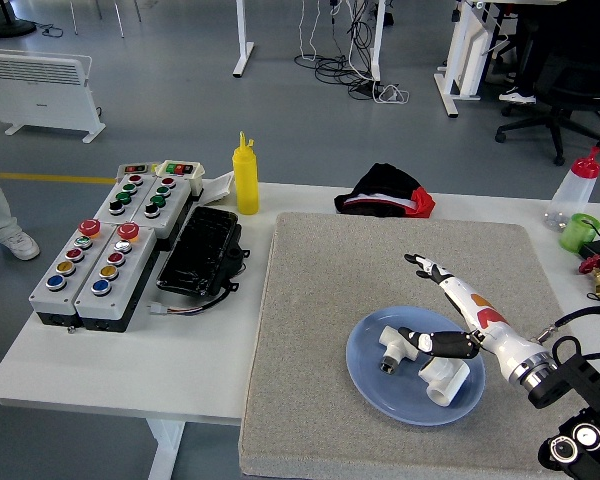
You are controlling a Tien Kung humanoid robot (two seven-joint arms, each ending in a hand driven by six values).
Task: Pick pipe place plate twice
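Over the right half of a grey, rough-textured mat (380, 290) the right hand (450, 310) reaches in from the lower right corner, its white shell marked with red and orange patches, its fingers spread apart and gripping nothing. One finger points up and away toward the far side of the mat; the black-tipped thumb lies low, just above the plate.

Directly beneath the hand sits a round, shallow, pale blue plate (365, 375) with a smooth glossy surface. Two white plastic pipe fittings lie in it. The first pipe fitting (393, 346) is a short tee just left of the thumb, one open end facing down and left. The second pipe fitting (444, 380) is a stubby cylinder under the wrist, toward the plate's near right edge. Whether the thumb touches either piece cannot be told.

Well left of the hand, off the mat, stand two grey button boxes (105, 262) with red, green, yellow and blue round buttons, beside a black rectangular tray (200, 250). A yellow squeeze bottle (245, 178) stands behind them. Beyond the hand lies a crumpled black and red cloth (385, 192). To the far right are a clear bottle with a red cap (575, 188) and a green cup (578, 232). No writing is legible anywhere.
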